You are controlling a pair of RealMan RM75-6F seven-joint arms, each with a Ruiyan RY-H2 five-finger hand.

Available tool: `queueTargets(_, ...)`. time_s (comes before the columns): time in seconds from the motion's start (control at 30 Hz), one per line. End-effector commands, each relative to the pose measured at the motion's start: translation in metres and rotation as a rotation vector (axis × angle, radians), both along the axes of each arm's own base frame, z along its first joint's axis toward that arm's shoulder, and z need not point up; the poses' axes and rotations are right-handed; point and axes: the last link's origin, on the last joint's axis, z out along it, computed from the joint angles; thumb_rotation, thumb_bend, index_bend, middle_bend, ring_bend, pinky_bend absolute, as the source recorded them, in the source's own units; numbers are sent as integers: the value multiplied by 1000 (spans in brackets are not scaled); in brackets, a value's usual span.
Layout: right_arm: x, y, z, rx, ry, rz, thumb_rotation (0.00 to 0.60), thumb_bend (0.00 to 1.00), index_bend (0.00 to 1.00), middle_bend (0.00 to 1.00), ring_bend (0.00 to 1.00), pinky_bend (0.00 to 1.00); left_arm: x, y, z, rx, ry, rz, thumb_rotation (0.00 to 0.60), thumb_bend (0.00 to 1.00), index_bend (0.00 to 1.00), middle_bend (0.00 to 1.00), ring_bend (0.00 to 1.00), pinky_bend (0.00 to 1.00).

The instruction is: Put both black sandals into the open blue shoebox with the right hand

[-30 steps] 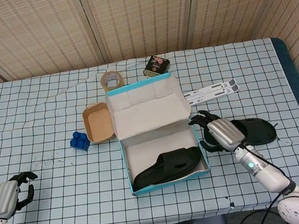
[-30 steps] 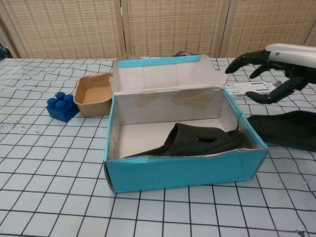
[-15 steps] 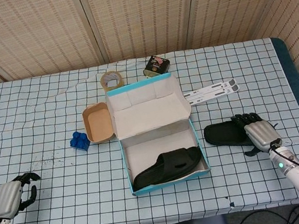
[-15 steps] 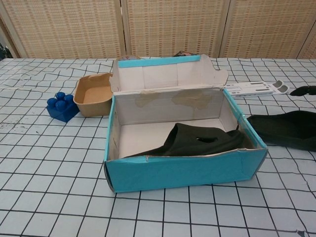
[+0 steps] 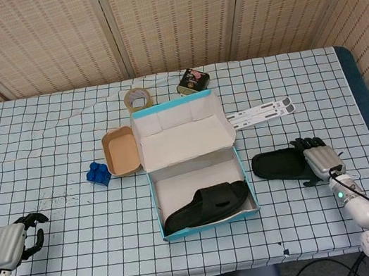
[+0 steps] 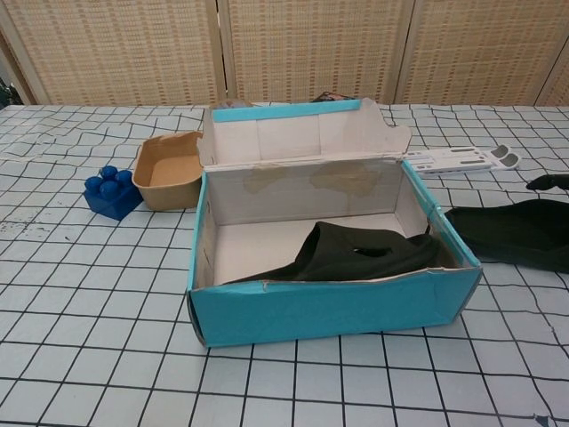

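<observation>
Blue shoebox (image 5: pixel 209 227): open, centre of table, lid folded back on its far side. First black sandal (image 5: pixel 207 205): inside box, along near wall. Second black sandal (image 5: pixel 281 164): on checked cloth (image 5: pixel 60 160), just right of box. Right hand (image 5: pixel 319 159): at this sandal's right end, fingers draped toward it; grip cannot be told. Left hand (image 5: pixel 11 241): near-left table edge, fingers curled in, holding nothing.
</observation>
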Motion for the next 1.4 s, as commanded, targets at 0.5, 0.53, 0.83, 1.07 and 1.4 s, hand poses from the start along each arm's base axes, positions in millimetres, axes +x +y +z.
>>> queueTargets(0.5, -5, -8, -7, -64, -37, 4, 600, 0, 490, 465, 345, 409, 0, 0, -1, -7, 4, 1, 600, 579, 389, 385, 399, 551)
queueTargets(0.53, -4, -8, -5, -74, -40, 9, 600, 0, 501, 472, 353, 417, 0, 0, -1, -8, 4, 2, 600, 579, 389, 385, 399, 551)
queueTargets(0.83, 23, 2, 26, -268, -36, 154, 600, 0, 550, 507, 391, 460, 0, 0, -3, -17, 9, 4, 600, 579, 390, 386, 400, 551)
queueTargets(1.07, 61, 14, 29, -405, -28, 355, 600, 0, 558, 514, 399, 469, 1, 0, -6, -32, 22, -1, 600, 579, 389, 385, 399, 551)
queueTargets(1.4, 166, 6, -21, -373, -307, 674, 600, 0, 559, 514, 400, 470, 1, 0, -2, -13, 9, 0, 600, 579, 389, 385, 400, 551)
